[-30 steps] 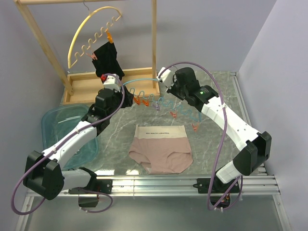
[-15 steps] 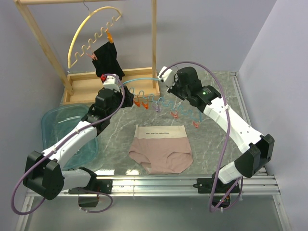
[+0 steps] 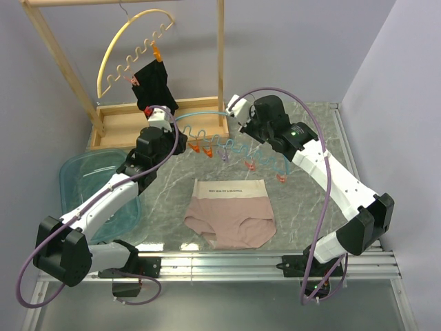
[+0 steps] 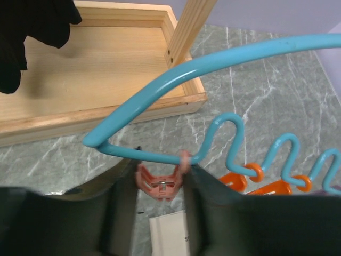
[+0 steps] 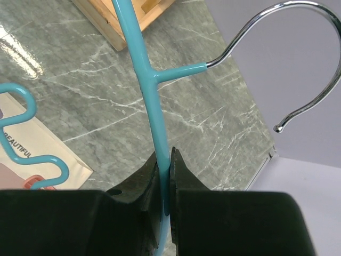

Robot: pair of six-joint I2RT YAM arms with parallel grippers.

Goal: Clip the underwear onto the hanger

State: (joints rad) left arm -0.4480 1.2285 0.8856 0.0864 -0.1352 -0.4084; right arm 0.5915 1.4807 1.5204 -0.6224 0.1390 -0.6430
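Underwear (image 3: pixel 231 217) lies flat at the middle of the counter (image 3: pixel 165 200), toward its near edge (waistband facing the far edge). Right gripper (image 5: pixel 164 176) is clamped narrow on the hanger (image 4: pixel 213 61), on its blue arch, beyond the briefs. Left gripper (image 4: pixel 160 177) brackets a pink clip (image 4: pixel 159 185) at the hanger's left end; whether it squeezes, I cannot tell.

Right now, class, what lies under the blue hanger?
The marble table and the underwear's cream waistband show below the hanger. The left gripper, around a pink clip, and the right gripper cover the rest.
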